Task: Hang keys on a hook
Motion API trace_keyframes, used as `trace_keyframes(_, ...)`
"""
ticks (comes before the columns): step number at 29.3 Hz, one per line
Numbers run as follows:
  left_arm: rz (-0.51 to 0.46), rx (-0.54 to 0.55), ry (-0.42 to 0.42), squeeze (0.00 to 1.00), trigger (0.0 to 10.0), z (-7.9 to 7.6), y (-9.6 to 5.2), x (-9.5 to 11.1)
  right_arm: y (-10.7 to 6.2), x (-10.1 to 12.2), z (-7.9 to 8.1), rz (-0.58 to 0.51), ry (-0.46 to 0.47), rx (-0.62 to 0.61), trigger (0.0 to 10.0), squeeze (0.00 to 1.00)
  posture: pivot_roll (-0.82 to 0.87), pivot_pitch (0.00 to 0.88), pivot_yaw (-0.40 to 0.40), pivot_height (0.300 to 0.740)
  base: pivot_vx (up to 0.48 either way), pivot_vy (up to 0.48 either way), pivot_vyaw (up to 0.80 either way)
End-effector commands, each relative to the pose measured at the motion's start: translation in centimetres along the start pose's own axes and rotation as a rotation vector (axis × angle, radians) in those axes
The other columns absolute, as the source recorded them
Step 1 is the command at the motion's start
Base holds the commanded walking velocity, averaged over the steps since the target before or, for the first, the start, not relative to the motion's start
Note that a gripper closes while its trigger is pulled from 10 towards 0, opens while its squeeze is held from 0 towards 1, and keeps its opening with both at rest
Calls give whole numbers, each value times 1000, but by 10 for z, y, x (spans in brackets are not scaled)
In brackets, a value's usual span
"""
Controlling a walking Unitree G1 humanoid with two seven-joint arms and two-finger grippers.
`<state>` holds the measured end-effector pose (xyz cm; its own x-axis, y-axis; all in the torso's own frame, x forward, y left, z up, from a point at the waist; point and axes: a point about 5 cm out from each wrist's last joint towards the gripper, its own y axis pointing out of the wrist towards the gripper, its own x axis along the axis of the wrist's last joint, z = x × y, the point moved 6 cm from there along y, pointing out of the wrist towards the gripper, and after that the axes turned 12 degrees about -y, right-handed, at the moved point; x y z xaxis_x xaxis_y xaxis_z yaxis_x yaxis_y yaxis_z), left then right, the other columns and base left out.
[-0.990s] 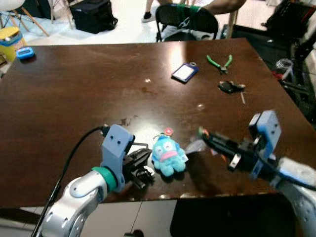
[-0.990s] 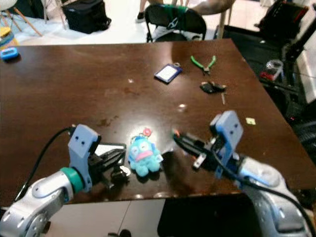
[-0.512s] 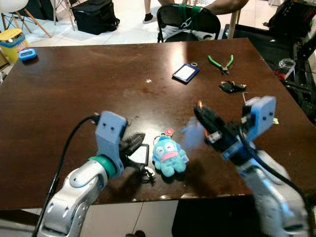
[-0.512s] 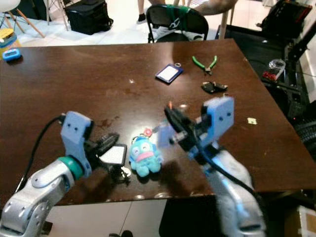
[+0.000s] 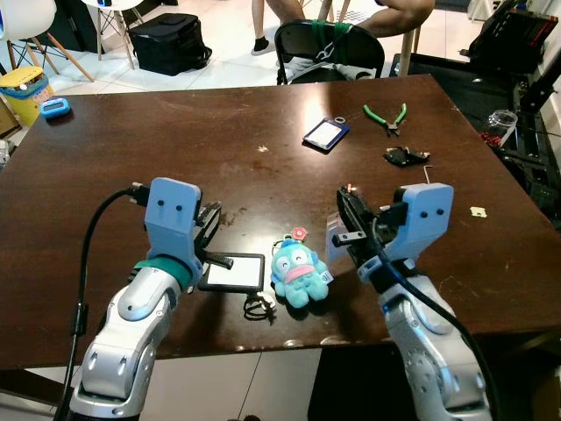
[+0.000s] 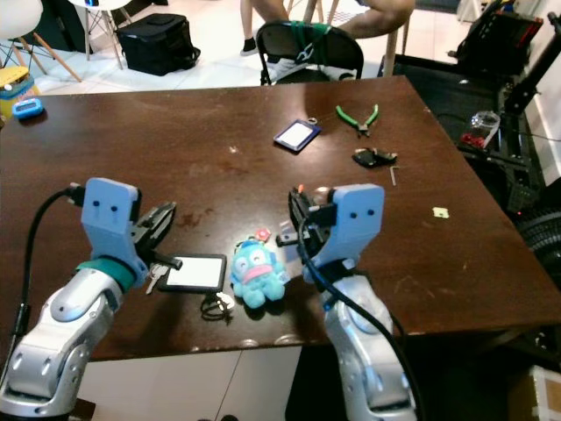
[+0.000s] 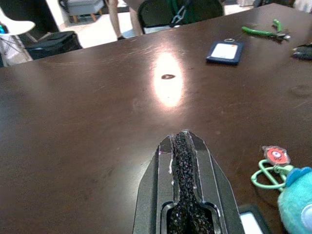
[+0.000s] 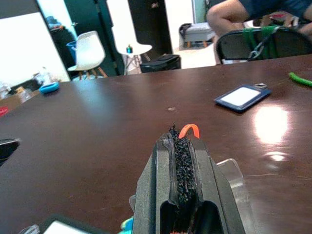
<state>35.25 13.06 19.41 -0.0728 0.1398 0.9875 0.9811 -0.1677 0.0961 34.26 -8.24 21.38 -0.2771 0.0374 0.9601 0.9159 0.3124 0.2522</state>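
A blue plush keychain (image 5: 298, 274) with a green clasp and pink charm lies near the table's front edge. Beside it lie a black-framed card holder (image 5: 233, 272), a key ring (image 5: 257, 307) and a silver key (image 6: 153, 279). My left gripper (image 5: 210, 221) hovers just above and left of the card holder, shut on nothing; its fingers (image 7: 181, 146) are pressed together. My right gripper (image 5: 344, 203) is raised right of the plush, shut on a clear plastic hook (image 8: 230, 170) with an orange loop (image 8: 189, 129) at the fingertips.
On the dark wooden table (image 5: 131, 158), far right, lie a blue card holder (image 5: 326, 132), green pliers (image 5: 386, 114) and a black car key (image 5: 405, 156). A person sits on a black chair (image 5: 333, 39) behind the table. A black bag (image 5: 166, 42) stands on the floor.
My left gripper has let go of the key ring and card holder and lifted back to the left. My right gripper has swung left and up with the clear hook. The camera has shifted.
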Motion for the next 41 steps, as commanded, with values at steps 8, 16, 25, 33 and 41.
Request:
trace_keyframes(8,9,42,6,0,10000,6,-2,-9,5,-2,14,-11,-24,4,10000,0,-143,48,126,740,-375,0,0)
trace_keyframes(16,6,45,7,0,10000,7,-2,-9,5,-3,14,-11,-40,3,10000,0,-141,53,128,740,-386,0,0)
trace_keyframes(25,7,42,15,0,10000,7,-1,-10,6,-6,7,-14,-87,-22,10000,0,-136,52,130,740,-390,0,0)
trace_keyframes(33,5,35,4,0,10000,7,1,-9,8,-7,-12,-9,-196,-62,10000,0,-152,51,127,740,-388,0,0)
trace_keyframes(41,-25,15,-58,0,10000,-12,6,-9,6,-12,-40,26,-335,-47,10000,0,-181,62,52,740,-376,0,0)
